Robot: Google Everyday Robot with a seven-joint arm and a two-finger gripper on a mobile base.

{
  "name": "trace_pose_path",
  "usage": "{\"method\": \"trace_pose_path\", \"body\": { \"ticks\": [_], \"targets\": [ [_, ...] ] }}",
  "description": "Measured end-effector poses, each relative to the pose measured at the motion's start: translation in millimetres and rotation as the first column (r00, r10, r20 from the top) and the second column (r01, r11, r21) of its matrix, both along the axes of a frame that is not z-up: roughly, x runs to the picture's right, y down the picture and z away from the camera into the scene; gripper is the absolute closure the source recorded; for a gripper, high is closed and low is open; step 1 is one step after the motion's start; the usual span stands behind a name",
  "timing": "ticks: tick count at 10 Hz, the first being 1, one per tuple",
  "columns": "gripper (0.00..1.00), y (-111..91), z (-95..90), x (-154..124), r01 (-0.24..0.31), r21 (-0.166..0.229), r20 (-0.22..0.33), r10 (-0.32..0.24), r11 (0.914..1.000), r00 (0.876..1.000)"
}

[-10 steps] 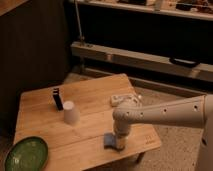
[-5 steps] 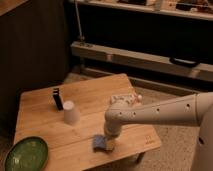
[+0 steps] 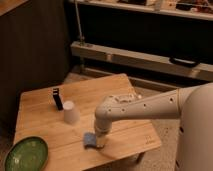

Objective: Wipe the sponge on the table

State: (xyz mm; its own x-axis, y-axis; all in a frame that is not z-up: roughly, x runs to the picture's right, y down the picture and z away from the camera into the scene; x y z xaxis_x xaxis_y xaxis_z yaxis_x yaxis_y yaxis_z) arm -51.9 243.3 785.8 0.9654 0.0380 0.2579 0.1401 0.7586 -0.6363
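A small blue sponge (image 3: 90, 139) lies on the light wood table (image 3: 45, 97) near its front edge. My gripper (image 3: 99, 141) comes down from the white arm right onto the sponge's right side and touches it. The arm reaches in from the right across the table's right half.
A white upturned cup (image 3: 71, 112) stands left of the arm, with a small black upright block (image 3: 58, 99) behind it. A green round plate (image 3: 25, 155) sits at the front left corner. Dark shelving and a metal rail run behind the table.
The gripper and the sponge have slid leftward along the front of the table over the last second.
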Motion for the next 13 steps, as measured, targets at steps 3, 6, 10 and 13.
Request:
{"method": "trace_pose_path", "body": {
  "ticks": [3,6,10,13],
  "targets": [
    [0.87,-29.9,13.8,-14.8,-0.018,0.03,0.014,0.018,0.9994,1.0],
    [0.87,-59.5,26.9,-29.2,-0.04,0.052,0.018,0.039,0.9978,0.999],
    [0.87,-81.6,65.7,-5.3,-0.076,0.032,-0.058,0.077,0.9966,0.995],
    [0.87,-80.6,75.9,42.8,-0.094,0.027,-0.138,0.096,0.9952,0.986]
  ]
}}
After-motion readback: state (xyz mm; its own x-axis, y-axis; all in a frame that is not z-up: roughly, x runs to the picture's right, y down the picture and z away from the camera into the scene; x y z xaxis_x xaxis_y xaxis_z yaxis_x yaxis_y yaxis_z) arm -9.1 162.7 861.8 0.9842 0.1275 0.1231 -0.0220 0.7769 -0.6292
